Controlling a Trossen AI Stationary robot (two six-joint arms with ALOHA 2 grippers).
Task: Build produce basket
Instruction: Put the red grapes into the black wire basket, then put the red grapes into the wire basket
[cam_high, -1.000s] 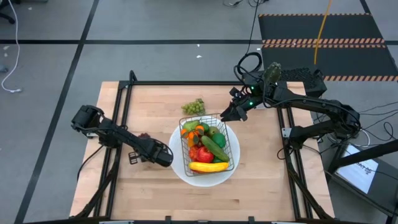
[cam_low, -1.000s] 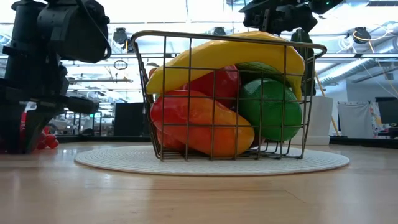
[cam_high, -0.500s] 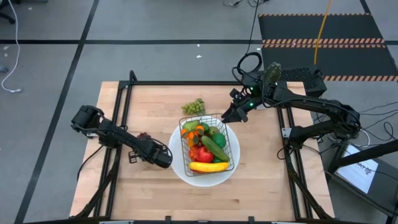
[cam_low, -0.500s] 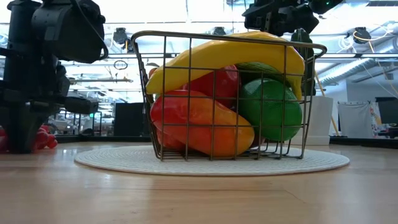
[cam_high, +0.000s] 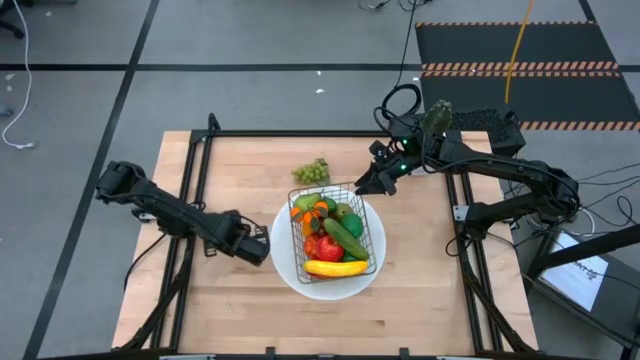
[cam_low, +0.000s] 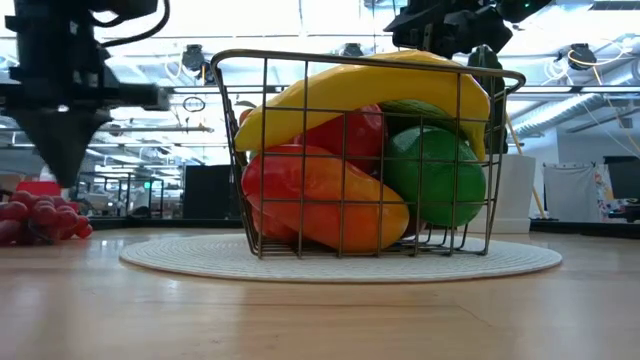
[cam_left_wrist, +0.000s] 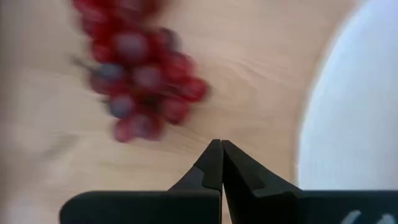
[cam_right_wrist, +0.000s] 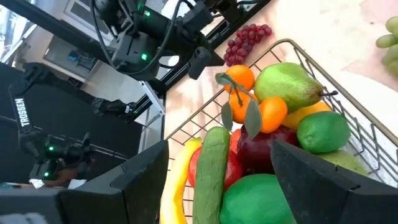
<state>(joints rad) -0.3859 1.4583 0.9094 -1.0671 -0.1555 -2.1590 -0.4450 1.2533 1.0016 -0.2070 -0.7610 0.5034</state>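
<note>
The wire basket (cam_high: 337, 235) stands on the round white plate (cam_high: 290, 270) and holds a banana (cam_low: 350, 90), peppers, a cucumber (cam_right_wrist: 208, 168), a pear, a lime and tangerines. Purple grapes (cam_left_wrist: 137, 81) lie on the table left of the plate, also seen in the low view (cam_low: 40, 220). My left gripper (cam_left_wrist: 221, 148) hangs shut above the table between the grapes and the plate, pointing down, holding nothing (cam_low: 62, 180). Green grapes (cam_high: 312, 172) lie on the table beyond the basket. My right gripper (cam_high: 365, 185) hovers open above the basket's far right corner (cam_right_wrist: 221, 149).
A potted cactus (cam_high: 437, 115) stands at the far right by the right arm. Bare wood lies in front of the plate and along the table's left side. The black frame rails (cam_high: 195, 180) run along the table's edges.
My left gripper has risen straight up from the table beside the purple grapes, still pointing down. The grapes stay lying on the table. My right gripper has kept still.
</note>
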